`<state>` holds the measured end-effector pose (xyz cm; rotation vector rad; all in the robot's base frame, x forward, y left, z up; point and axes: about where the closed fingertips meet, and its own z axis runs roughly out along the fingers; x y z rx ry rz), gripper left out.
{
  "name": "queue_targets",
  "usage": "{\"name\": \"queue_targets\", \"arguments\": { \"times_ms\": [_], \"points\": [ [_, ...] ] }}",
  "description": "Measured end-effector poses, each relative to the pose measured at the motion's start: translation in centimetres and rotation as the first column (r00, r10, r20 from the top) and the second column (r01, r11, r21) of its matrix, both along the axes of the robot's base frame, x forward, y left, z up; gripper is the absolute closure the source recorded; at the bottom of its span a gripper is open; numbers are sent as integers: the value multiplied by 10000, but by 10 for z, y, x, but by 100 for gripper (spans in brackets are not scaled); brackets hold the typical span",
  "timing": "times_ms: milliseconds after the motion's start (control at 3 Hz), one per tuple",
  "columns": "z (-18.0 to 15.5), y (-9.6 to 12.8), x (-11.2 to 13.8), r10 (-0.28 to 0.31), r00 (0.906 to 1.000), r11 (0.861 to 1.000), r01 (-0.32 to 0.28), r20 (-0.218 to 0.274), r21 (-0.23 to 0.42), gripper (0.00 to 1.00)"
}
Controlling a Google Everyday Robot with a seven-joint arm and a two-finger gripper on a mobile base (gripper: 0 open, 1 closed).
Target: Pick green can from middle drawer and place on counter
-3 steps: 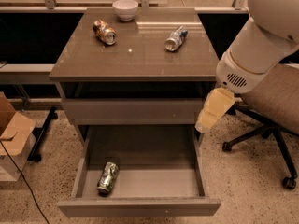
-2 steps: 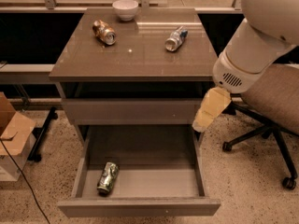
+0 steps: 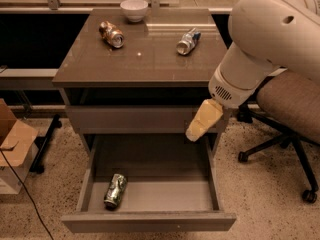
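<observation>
The green can (image 3: 115,190) lies on its side, dented, on the floor of the open middle drawer (image 3: 150,220), near the drawer's left wall. My gripper (image 3: 201,124) hangs from the white arm above the drawer's right rear corner, in front of the closed upper drawer front. It is well to the right of the can and higher than it. The counter (image 3: 140,59) is the glossy grey-brown cabinet top above.
On the counter lie an orange-brown can (image 3: 111,34) at the left, a silver and blue can (image 3: 187,40) at the right, and a white bowl (image 3: 134,9) at the back. An office chair (image 3: 290,119) stands to the right. A cardboard box (image 3: 14,144) is at the left.
The arm and gripper have moved left and a little down, over the drawer's right rear corner. The cans have not moved.
</observation>
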<state>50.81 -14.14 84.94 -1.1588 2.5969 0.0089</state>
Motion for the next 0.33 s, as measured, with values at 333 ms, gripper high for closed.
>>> {"name": "queue_targets", "arguments": {
  "times_ms": [333],
  "points": [
    [0,0,0,0,10000,10000,0,0,0,0]
  ]
}}
